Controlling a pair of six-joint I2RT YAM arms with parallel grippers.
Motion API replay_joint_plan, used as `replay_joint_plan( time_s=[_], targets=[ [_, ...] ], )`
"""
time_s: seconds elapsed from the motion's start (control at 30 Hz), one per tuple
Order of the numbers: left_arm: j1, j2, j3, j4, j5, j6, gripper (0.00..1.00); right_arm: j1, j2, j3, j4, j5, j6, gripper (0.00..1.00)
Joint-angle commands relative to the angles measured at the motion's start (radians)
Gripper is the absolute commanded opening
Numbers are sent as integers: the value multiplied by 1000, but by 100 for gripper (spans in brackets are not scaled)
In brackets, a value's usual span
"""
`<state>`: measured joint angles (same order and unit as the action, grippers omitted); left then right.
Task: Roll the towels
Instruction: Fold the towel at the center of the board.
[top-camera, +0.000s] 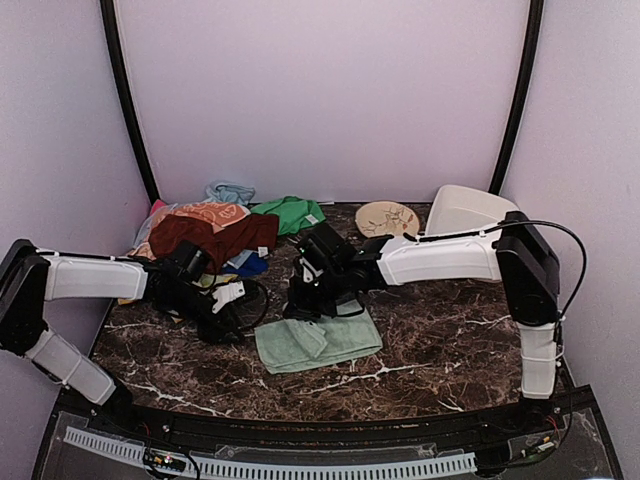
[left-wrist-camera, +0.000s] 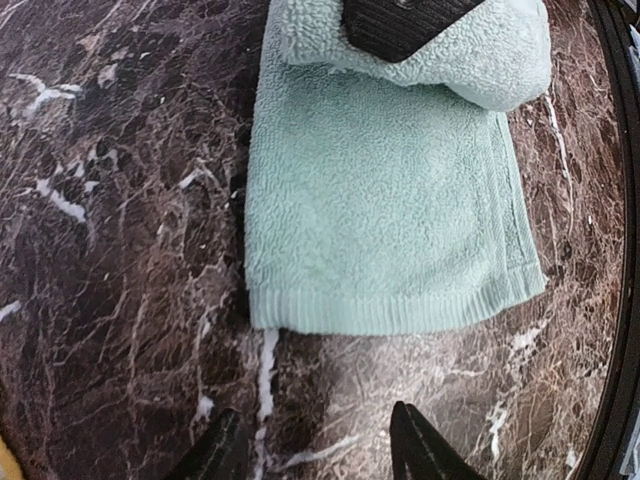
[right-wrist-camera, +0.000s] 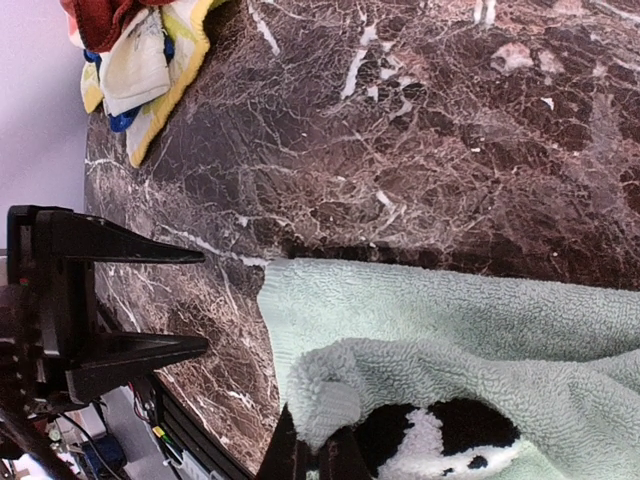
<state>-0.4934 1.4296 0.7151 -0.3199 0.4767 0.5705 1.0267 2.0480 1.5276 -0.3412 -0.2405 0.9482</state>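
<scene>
The marble table (top-camera: 430, 340) is seen from a fixed camera set high and behind the robot, faced down and toward the back wall (top-camera: 320, 100) at 12 o'clock. The left wrist view is taken close above the tabletop, with its own fingertips (left-wrist-camera: 415, 445) shown at 6 o'clock. The right wrist view is held higher. The mint-green towel (top-camera: 335, 340) is shared by all three views. The left gripper (right-wrist-camera: 205, 300) is caught at 9 o'clock in the right wrist view.
</scene>
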Motion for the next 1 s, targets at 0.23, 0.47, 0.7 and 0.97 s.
replay_joint_plan(
  time_s=[0.23, 0.47, 0.7, 0.97],
  targets=[
    [-42, 156, 67, 82, -6, -104, 44, 7, -10, -48, 155, -96, 71, 0],
    [-42, 155, 64, 64, -7, -108, 43, 9, 8, -99, 300, -169, 136, 3],
    [-7, 71, 42, 18, -15, -63, 45, 9, 13, -118, 365, -211, 159, 23],
    [15, -7, 41, -71, 30, -4, 48, -26, -67, -188, 373, -215, 155, 42]
  ],
)
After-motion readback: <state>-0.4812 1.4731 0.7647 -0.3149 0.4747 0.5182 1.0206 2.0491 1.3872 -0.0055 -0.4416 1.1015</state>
